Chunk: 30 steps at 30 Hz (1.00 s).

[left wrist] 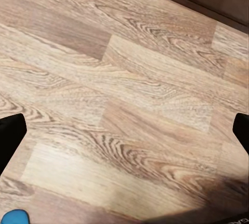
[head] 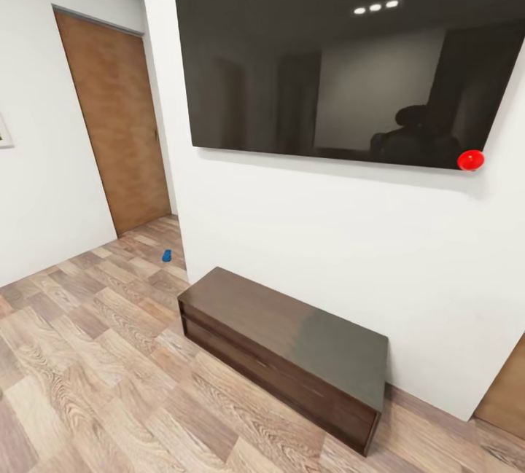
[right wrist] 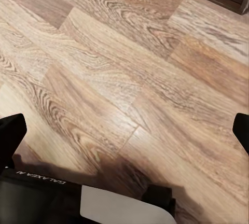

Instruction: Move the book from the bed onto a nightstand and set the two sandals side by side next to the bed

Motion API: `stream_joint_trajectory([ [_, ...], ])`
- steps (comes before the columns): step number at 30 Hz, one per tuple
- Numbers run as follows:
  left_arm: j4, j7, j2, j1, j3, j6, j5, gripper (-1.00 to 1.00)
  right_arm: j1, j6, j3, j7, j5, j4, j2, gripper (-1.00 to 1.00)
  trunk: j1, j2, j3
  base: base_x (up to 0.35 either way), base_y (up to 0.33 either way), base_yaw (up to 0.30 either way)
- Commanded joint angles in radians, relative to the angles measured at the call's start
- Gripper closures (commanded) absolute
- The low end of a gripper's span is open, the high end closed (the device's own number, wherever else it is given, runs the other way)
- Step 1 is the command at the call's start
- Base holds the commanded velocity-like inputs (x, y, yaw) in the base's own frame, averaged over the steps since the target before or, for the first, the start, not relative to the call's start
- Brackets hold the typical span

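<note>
Facing a white wall (head: 292,225) (dark bench (head: 284,353) below), wood-plank floor (head: 87,378).

Even, bright light; three ceiling lamps glare in the glossy screen (head: 343,57), wrist views soft, with faint floor (right wrist: 135,79) shadows.

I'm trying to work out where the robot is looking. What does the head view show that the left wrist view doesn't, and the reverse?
Head view alone: a wall-mounted dark screen, a wooden door, white walls, and the flat top of a long dark bench-like unit, with a small blue object on the floor near the doorway.

Left wrist view alone: the left gripper, its dark fingers wide apart, and a blue patch at the picture's edge.

Both: the wood-plank floor.
</note>
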Motion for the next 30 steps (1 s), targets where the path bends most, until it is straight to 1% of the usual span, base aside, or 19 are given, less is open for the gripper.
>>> stream_joint_trajectory([
  [1,0.001,-0.003,0.0,-0.001,0.001,-0.004,-0.003,-1.0,0.0,0.0,-0.003,0.006,-0.005,0.0,0.0,-1.0,0.0,0.0,-0.001,0.056,-0.013,0.042],
  [11,0.001,-0.003,0.0,-0.001,0.001,-0.004,-0.004,-1.0,0.0,0.0,-0.002,0.006,-0.005,0.0,0.0,-1.0,0.0,0.0,-0.001,0.03,-0.003,0.028],
  [19,0.001,-0.003,-0.001,-0.001,0.0,-0.004,-0.004,-1.0,0.0,0.0,-0.001,0.006,-0.005,0.0,0.0,-1.0,0.0,0.0,-0.001,0.279,-0.003,0.001],
  [23,0.001,-0.003,-0.001,-0.001,0.0,-0.004,-0.005,-1.0,-0.001,0.0,-0.001,0.006,-0.005,0.0,0.0,-1.0,0.0,0.0,-0.001,0.292,-0.088,0.0],
  [30,0.001,-0.003,-0.001,-0.001,0.0,-0.004,-0.005,-1.0,-0.001,0.0,-0.002,0.006,-0.005,0.0,0.0,-1.0,0.0,0.0,-0.004,0.083,-0.043,0.0],
])
